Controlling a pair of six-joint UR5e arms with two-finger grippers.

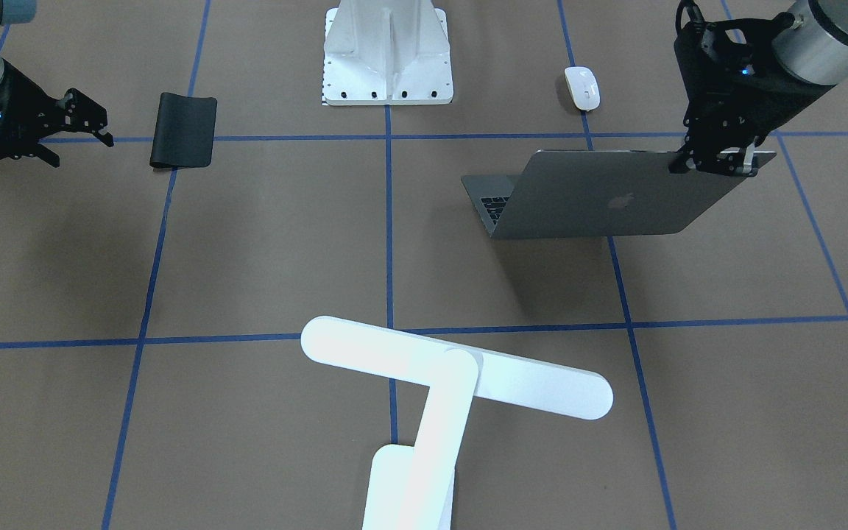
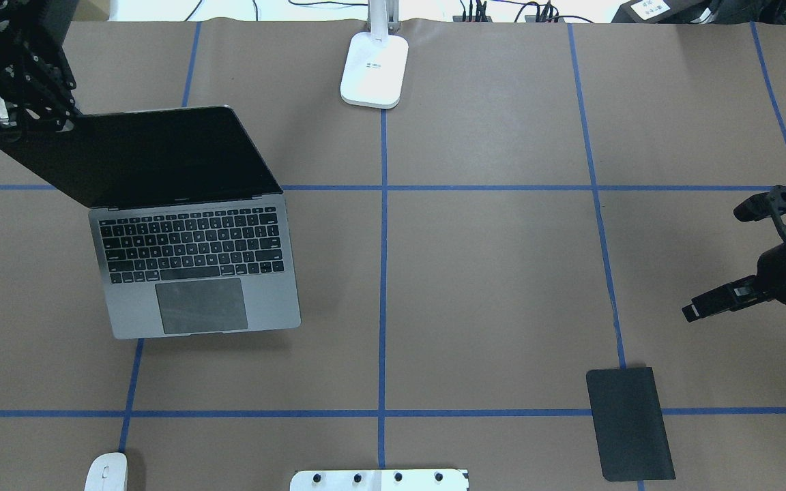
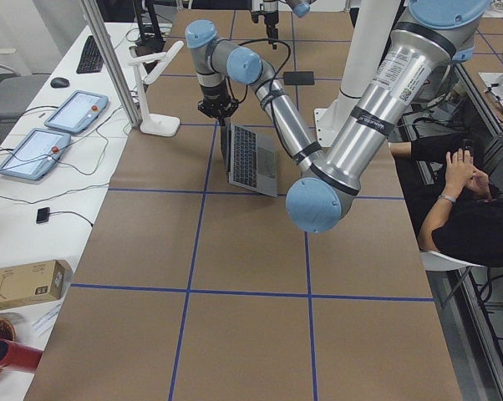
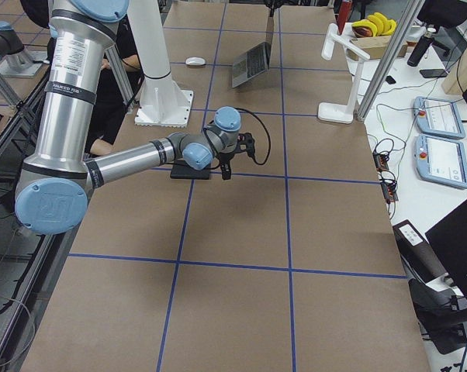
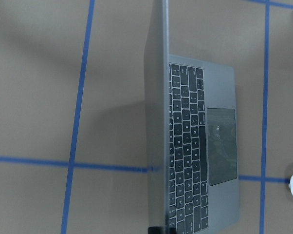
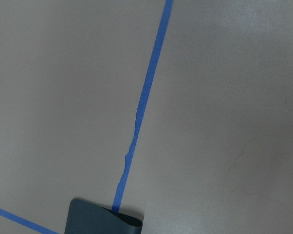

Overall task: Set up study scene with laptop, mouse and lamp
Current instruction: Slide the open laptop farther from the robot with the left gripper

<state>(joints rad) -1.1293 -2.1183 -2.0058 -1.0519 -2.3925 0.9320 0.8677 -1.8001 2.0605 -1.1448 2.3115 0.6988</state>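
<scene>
The laptop (image 1: 601, 199) hangs open above the table on my left side, with its keyboard (image 2: 188, 252) facing the robot. My left gripper (image 1: 722, 160) is shut on the top corner of the lid, seen in the overhead view (image 2: 21, 112) at the far left. The left wrist view looks down the lid's edge onto the keys (image 5: 185, 156). The white mouse (image 1: 582, 88) lies near the robot's side, left of the laptop's front (image 2: 106, 472). The white lamp (image 1: 453, 368) stands at the far middle edge, its base (image 2: 374, 68) flat. My right gripper (image 1: 74, 132) is open and empty above the table (image 2: 717, 262).
A black mat (image 2: 628, 423) lies on my right side near the robot, also in the front view (image 1: 182, 130) and at the bottom of the right wrist view (image 6: 102, 219). The white bolted pedestal (image 1: 387, 55) stands at the robot's middle edge. Blue tape lines cross the brown table.
</scene>
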